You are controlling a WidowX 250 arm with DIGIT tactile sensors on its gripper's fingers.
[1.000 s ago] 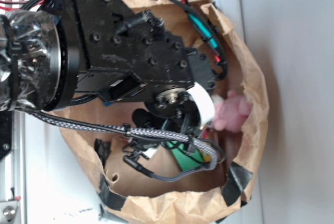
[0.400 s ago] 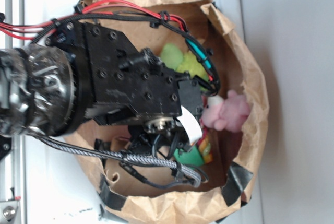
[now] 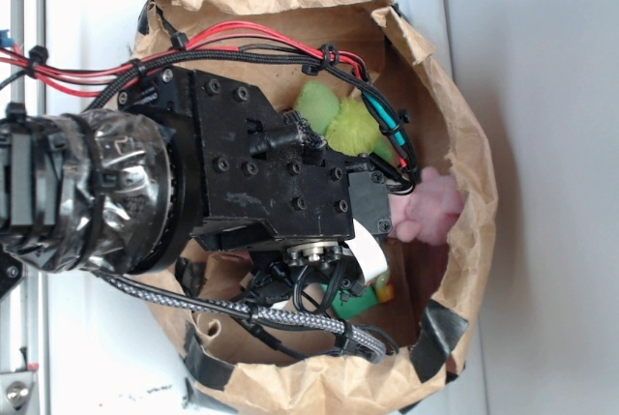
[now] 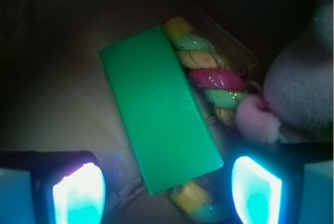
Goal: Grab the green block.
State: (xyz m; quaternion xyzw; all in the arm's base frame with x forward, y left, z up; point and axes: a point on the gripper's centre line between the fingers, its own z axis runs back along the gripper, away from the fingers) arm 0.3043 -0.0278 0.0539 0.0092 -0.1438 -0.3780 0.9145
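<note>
- Paper bag: its walls ring the arm closely, with bare floor left of the gripper.
- Green block: lies flat, long axis diagonal, its near end between the fingers; a twisted rope toy touches its right edge.
- Gripper: wide open, holding nothing.

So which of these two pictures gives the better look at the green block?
The wrist view. The green block fills the middle of the picture, lying flat with its whole top face showing, alongside a colourful twisted rope, between the open gripper fingers. In the exterior view the arm hides nearly all of it; only a green sliver peeks out.
</note>
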